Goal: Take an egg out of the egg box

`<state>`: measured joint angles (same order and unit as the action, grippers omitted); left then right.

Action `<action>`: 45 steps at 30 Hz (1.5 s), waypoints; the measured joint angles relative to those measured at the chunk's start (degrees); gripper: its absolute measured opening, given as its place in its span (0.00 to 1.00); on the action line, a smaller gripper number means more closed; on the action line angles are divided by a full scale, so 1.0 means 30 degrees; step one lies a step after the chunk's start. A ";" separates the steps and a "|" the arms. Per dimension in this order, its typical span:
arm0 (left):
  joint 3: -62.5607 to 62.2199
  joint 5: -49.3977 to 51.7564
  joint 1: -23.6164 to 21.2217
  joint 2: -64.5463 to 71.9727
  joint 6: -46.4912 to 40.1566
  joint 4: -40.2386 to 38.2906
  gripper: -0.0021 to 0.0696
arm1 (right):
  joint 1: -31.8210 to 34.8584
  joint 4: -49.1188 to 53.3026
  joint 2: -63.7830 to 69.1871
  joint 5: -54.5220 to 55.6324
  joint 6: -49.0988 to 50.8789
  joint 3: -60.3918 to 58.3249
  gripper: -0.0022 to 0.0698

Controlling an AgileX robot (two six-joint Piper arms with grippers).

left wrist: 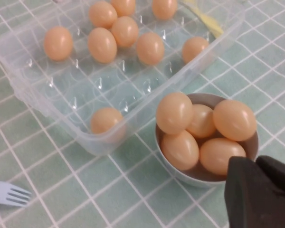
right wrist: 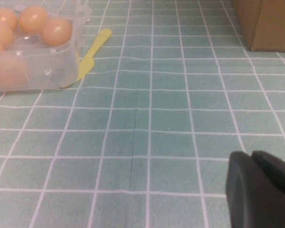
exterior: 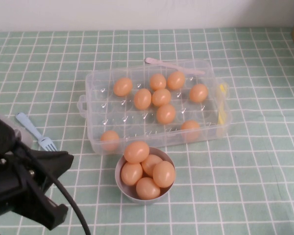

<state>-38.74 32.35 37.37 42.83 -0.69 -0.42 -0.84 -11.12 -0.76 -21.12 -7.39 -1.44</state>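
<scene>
- Green-and-white checked tablecloth (exterior: pixel 264 186): covers the whole work surface, with every other item resting on it.
- Egg box (exterior: pixel 93 98), a large clear plastic rectangular tray with moulded cups: lies at the centre of the table, open on top. A pink strip (exterior: pixel 172 66) runs along its far edge and a yellow plastic knife lies on the cloth against its right end. Nine orange-tan eggs sit in its cups, most grouped toward the far right; one stands alone in the near-left corner cup.
- My left gripper (exterior: pixel 51 188), black: hovers at the near left of the table, near and to the left of the bowl, empty. The fingers (exterior: pixel 53 161) are closed; only a dark tip shows in the left wrist view (left wrist: pixel 261 192).
- My right gripper (right wrist: pixel 261 190), black: appears only in the right wrist view, low over bare cloth well to the right of the box. I cannot tell whether its fingers are open or closed.
- Small round grey bowl (exterior: pixel 118 174): stands just in front of the box's near wall, holding five orange-tan eggs piled together.
- Pale blue plastic fork (exterior: pixel 36 132): lies on the cloth left of the box, tines pointing toward the near side.
- The egg (exterior: pixel 109 139), small, smooth and orange-tan: the lone one in the near-left cup of the box, the egg nearest my left gripper, untouched.
</scene>
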 joint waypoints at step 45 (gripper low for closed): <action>1.3412 -0.3877 -0.9915 -1.4466 -0.0475 0.0560 0.03 | 0.0000 -0.0029 0.0000 0.0000 0.0000 0.0000 0.01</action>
<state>1.49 20.71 7.62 -0.56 -2.12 1.26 -0.84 -11.20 -0.76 -21.12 -7.39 -1.44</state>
